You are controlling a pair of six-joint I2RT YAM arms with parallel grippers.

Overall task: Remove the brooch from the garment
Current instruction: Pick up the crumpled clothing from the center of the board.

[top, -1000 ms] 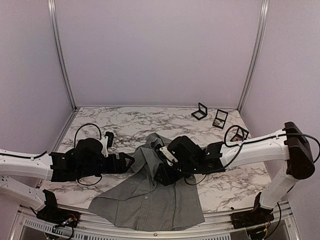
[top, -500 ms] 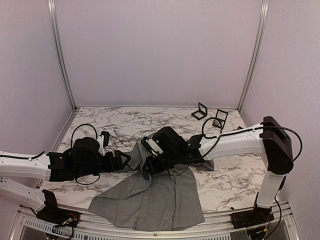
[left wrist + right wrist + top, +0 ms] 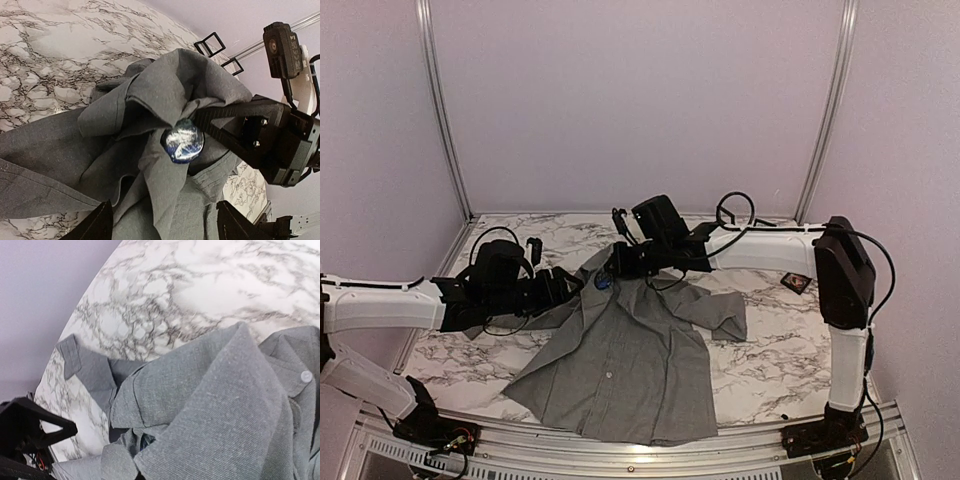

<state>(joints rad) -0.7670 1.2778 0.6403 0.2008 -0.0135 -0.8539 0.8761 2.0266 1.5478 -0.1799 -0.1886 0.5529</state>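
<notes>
The grey garment (image 3: 620,365) lies spread on the marble table, its collar end bunched and lifted at the back. A round blue-and-white brooch (image 3: 182,140) is pinned on a fold there, and it also shows as the brooch (image 3: 603,282) from above. My right gripper (image 3: 620,262) is shut on the garment just beside the brooch. In the right wrist view the cloth (image 3: 215,405) covers its fingers. My left gripper (image 3: 165,207) is open a short way in front of the brooch, with loose cloth between the fingers and nothing held. From above, the left gripper (image 3: 570,285) is left of the brooch.
Small black open boxes (image 3: 210,44) stand at the back of the table, and another box (image 3: 796,283) lies at the right. Black cables (image 3: 735,205) loop over the right arm. Metal frame posts (image 3: 440,110) rise at the back corners.
My right arm has swung back and left, shut on the garment's collar end and pulled it toward the back, spreading the shirt. The left gripper followed toward the brooch, its jaws narrowing a little.
</notes>
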